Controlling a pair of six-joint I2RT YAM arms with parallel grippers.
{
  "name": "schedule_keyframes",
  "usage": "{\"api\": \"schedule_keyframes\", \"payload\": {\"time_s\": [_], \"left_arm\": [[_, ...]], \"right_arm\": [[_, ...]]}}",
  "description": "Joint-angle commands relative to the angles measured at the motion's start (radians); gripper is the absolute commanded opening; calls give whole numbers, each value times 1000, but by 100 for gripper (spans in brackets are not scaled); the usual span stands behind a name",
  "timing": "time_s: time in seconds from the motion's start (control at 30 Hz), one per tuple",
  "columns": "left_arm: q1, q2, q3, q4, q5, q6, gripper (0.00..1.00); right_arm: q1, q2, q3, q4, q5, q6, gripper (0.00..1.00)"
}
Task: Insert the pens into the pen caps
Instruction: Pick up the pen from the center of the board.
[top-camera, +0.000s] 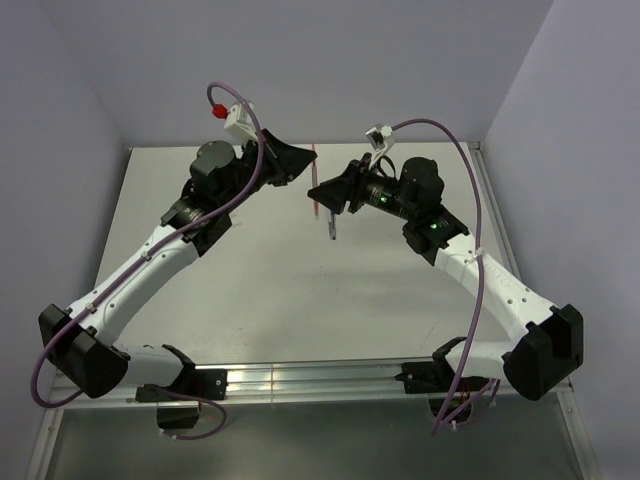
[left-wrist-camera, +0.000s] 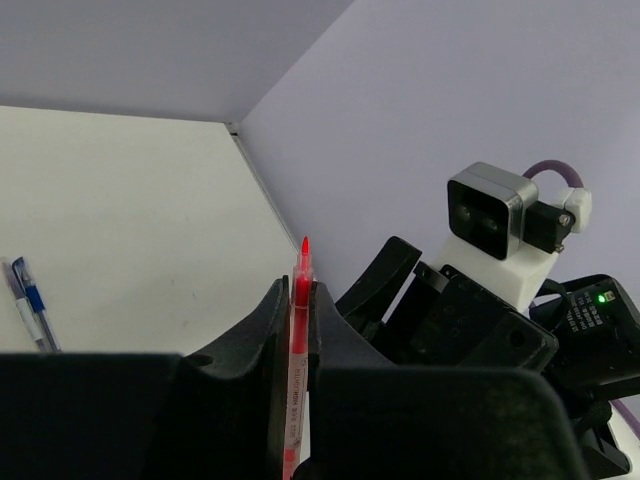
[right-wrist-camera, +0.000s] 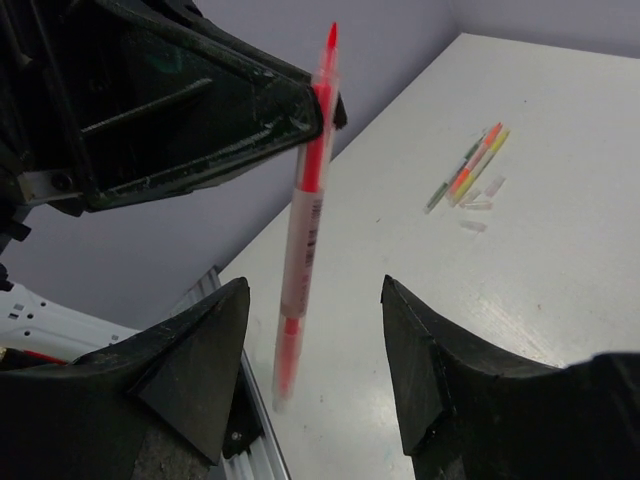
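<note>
My left gripper (left-wrist-camera: 297, 292) is shut on a red pen (left-wrist-camera: 296, 330) with a clear barrel, which it holds upright with the red tip pointing up. In the top view this pen (top-camera: 314, 156) shows as a thin red line between the two grippers. My right gripper (right-wrist-camera: 315, 300) is open, and the pen's lower end (right-wrist-camera: 288, 350), clear with red inside, hangs between its spread fingers without touching them. Several more pens (right-wrist-camera: 472, 170) in orange, yellow and green lie together on the table. Small clear pen caps (right-wrist-camera: 480, 205) lie beside them. A blue pen (left-wrist-camera: 28, 300) also lies on the table.
A dark pen (top-camera: 333, 228) lies on the white table (top-camera: 280, 290) just below the grippers. The grey walls meet in a corner behind them. An aluminium rail (top-camera: 300, 380) runs along the near edge between the arm bases. The right arm's wrist camera (left-wrist-camera: 488, 212) is close to my left gripper.
</note>
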Motion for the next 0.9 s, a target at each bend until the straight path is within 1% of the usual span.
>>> {"api": "schedule_keyframes", "payload": {"time_s": [0.0, 0.17, 0.33, 0.7, 0.73, 0.77, 0.87], "left_arm": [[-19, 17, 29, 76, 19, -6, 0], [-46, 40, 46, 86, 12, 5, 0], [-69, 46, 58, 96, -8, 20, 0], [-79, 44, 81, 83, -41, 42, 0], [-80, 44, 80, 86, -44, 42, 0], [-80, 46, 78, 84, -49, 43, 0], [-83, 44, 69, 101, -43, 46, 0]], "right_arm": [[-1, -7, 2, 75, -17, 12, 63], [-1, 3, 8, 72, -50, 28, 59], [-2, 2, -1, 56, -48, 24, 55], [-1, 0, -33, 38, -53, 21, 49], [-1, 0, -35, 40, -53, 22, 48], [-1, -1, -35, 40, -53, 24, 44], [-1, -4, -38, 37, -54, 24, 39]]}}
